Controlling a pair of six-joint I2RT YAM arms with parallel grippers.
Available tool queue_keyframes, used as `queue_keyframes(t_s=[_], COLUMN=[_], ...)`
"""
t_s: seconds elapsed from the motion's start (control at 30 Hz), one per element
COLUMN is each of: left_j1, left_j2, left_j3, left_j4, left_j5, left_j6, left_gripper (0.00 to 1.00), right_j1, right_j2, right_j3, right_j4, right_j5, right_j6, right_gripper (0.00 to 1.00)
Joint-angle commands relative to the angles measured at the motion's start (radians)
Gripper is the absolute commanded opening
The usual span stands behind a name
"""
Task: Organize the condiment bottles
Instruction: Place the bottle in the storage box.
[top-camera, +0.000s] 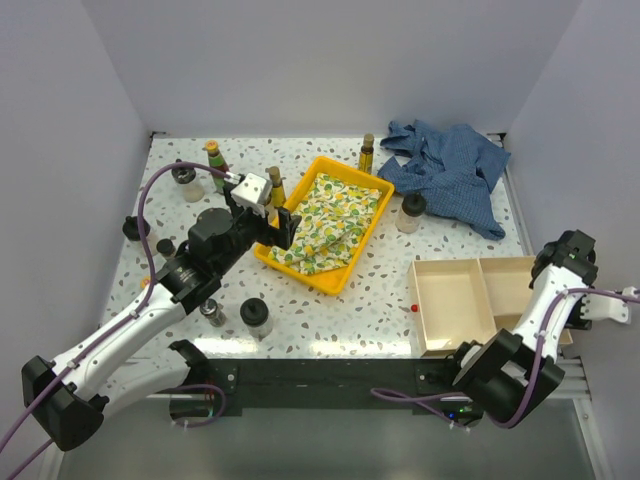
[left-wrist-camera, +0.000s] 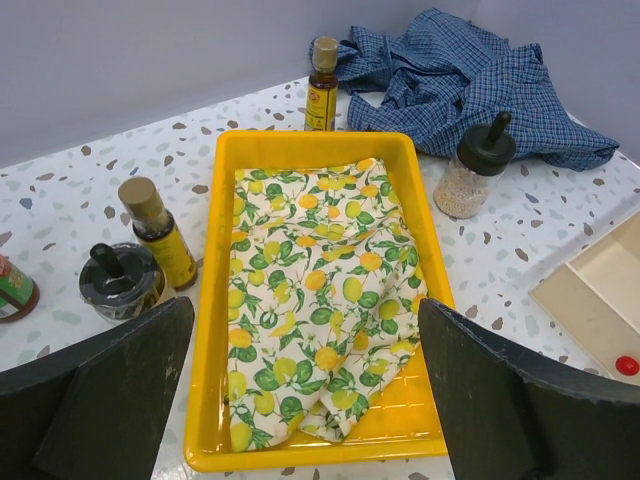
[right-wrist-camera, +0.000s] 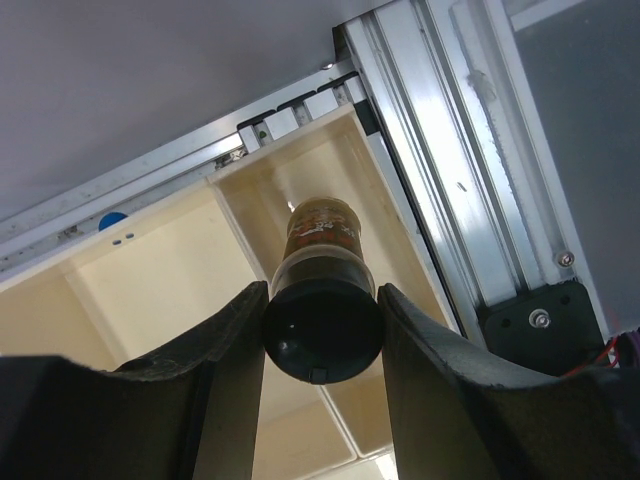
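Left claw (left-wrist-camera: 305, 320): released, empty. Ahead of it: one yellow tray (left-wrist-camera: 320, 142), two amber bottles (left-wrist-camera: 160, 235) (left-wrist-camera: 322, 85), two black-lidded jars (left-wrist-camera: 120, 282) (left-wrist-camera: 470, 178); a fifth bottle (left-wrist-camera: 12, 290), at its left, is cut off. Right claw (right-wrist-camera: 320, 297): clenched on one dark-capped bottle (right-wrist-camera: 318, 228) above a wooden box (right-wrist-camera: 170, 280) compartment.

Yellow tray (top-camera: 355, 173) mid-counter (top-camera: 340, 320), lemon-print cloth (top-camera: 325, 225) crumpled inside it. Blue plaid shirt (top-camera: 450, 165) bunched at back right. Divided wooden box (top-camera: 450, 300) at front right, small red bit (top-camera: 413, 309) just beside its left wall.
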Motion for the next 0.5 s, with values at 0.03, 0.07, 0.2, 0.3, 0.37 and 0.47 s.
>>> queue_keyframes(t_s=[0.03, 0.07, 0.2, 0.3, 0.37, 0.47], left_j1=[-0.004, -0.004, -0.003, -0.004, -0.003, -0.003], left_j2=[0.004, 0.004, 0.002, 0.002, 0.002, 0.002], left_j3=[0.009, 0.007, 0.007, 0.009, 0.009, 0.009], left_j4=[0.027, 0.027, 0.027, 0.027, 0.029, 0.027], left_j5=[-0.012, -0.013, -0.012, -0.012, -0.012, -0.012], left_j6=[0.005, 0.005, 0.005, 0.006, 0.006, 0.006], left_gripper=[1.0, 1.0, 1.0, 1.0, 1.0, 1.0], right_j1=[-0.026, -0.036, -0.073, -0.081, -0.08, -0.08], right_j2=[0.02, 0.031, 0.045, 0.034, 0.025, 0.005], right_j3=[-0.011, -0.016, -0.027, -0.011, 0.004, 0.023], right_j4=[0.069, 0.072, 0.104, 0.099, 0.101, 0.101], right_j5=[-0.001, -0.005, -0.045, -0.044, -0.047, -0.066], right_j6=[-0.011, -0.013, -0.048, -0.073, -0.093, -0.126], right_gripper=[0.2, 0.2, 0.41, 0.5, 0.59, 0.68])
